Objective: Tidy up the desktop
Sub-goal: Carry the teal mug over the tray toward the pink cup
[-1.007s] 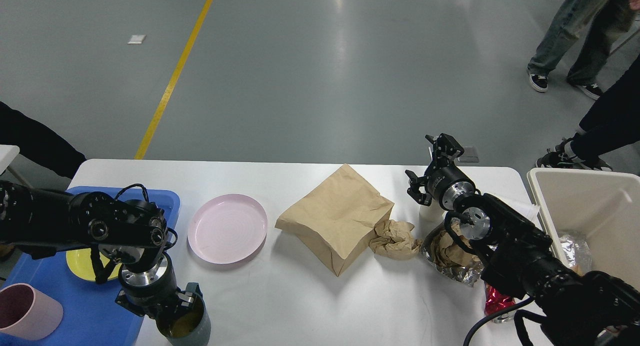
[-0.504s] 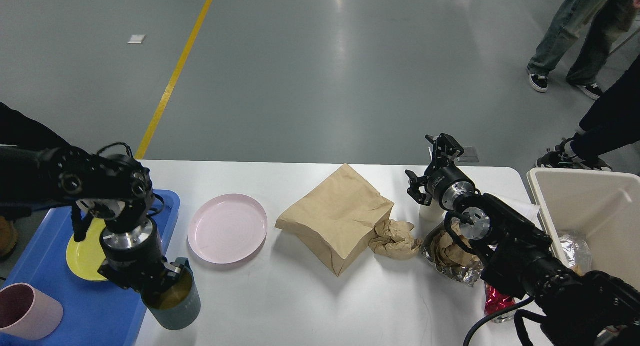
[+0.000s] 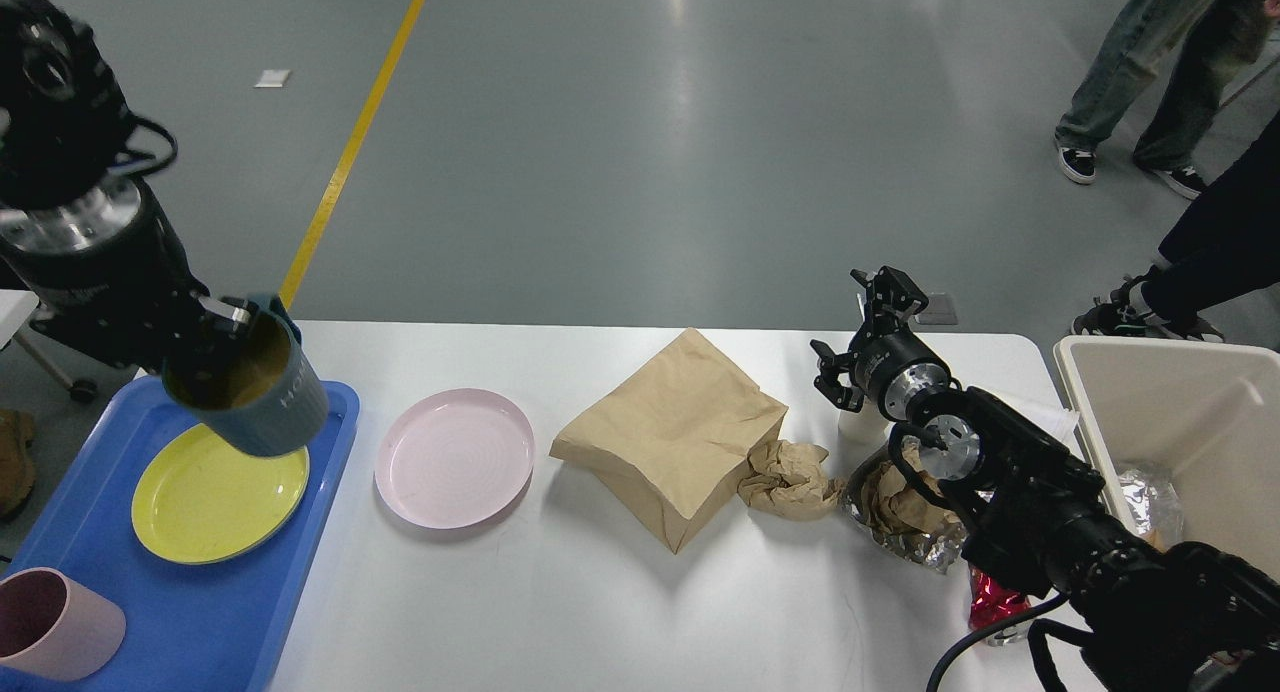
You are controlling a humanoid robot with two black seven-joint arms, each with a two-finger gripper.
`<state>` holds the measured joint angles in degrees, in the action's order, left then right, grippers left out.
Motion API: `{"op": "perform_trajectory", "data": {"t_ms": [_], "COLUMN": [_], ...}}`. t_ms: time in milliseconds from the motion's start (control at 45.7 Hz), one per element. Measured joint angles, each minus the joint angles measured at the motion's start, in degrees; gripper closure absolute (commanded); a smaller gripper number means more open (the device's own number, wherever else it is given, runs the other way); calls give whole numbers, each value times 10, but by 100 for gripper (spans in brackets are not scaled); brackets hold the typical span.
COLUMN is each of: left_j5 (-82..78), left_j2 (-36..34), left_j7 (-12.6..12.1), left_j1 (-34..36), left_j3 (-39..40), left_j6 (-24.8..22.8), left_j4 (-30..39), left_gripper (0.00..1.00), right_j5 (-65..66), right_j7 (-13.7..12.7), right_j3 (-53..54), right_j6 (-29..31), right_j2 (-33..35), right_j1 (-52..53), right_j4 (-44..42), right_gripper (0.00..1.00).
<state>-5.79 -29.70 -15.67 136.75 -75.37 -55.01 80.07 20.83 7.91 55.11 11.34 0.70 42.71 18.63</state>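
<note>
The white desktop (image 3: 560, 612) spans the view. My left gripper (image 3: 225, 322) is shut on the rim of a dark teal cup (image 3: 262, 397) and holds it in the air over the blue tray (image 3: 190, 622), above the yellow plate (image 3: 215, 492). A pink cup (image 3: 50, 627) stands on the tray's near left. A pink plate (image 3: 455, 457) lies on the desktop beside the tray. A brown paper bag (image 3: 675, 432), a crumpled brown paper (image 3: 790, 477) and foil with paper (image 3: 900, 517) lie mid-right. My right gripper (image 3: 855, 337) is open and empty above the far right of the desktop.
A beige bin (image 3: 1180, 422) with some foil in it stands off the desktop's right end. A small white cup (image 3: 860, 427) sits below my right gripper, a red wrapper (image 3: 990, 602) under the right arm. People's legs (image 3: 1150, 72) stand at the far right.
My left gripper has lifted the teal cup from the desktop's front edge, up and leftward over the blue tray. The right arm has not moved.
</note>
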Motion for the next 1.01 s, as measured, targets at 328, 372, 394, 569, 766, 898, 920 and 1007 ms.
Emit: {"op": "perform_trajectory", "data": {"t_ms": [328,372,394,569,766,898,920,1007], "left_j5": [3,2,2,-14,-64,-84,-86,-95], "left_j2": [-1,-3,-5,-49,-100,-121,-124,-132], "left_j7": [20,22,22,23,23,20,19,16], "left_j1": [90,91,91,73,-12,-58,-66,-110], "left_j3": [-52,-62,-67,-103,-109,-104,-103,-88], "left_j6": [0,0,0,0,0,0,0,0], "left_j4": [-1,-1,-1,-1,5,5,5,1], "left_gripper": [100,100,100,100,100,100,100,100], "right_j5": [0,0,0,0,0,0,0,0], "right_j7": [0,0,0,0,0,0,0,0], "right_j3": [0,0,0,0,0,0,0,0], "right_j6": [0,0,0,0,0,0,0,0], "right_j2": [0,0,0,0,0,0,0,0], "right_j1": [0,0,0,0,0,0,0,0], "right_j4": [0,0,0,0,0,0,0,0], "right_gripper": [0,0,0,0,0,0,0,0]}}
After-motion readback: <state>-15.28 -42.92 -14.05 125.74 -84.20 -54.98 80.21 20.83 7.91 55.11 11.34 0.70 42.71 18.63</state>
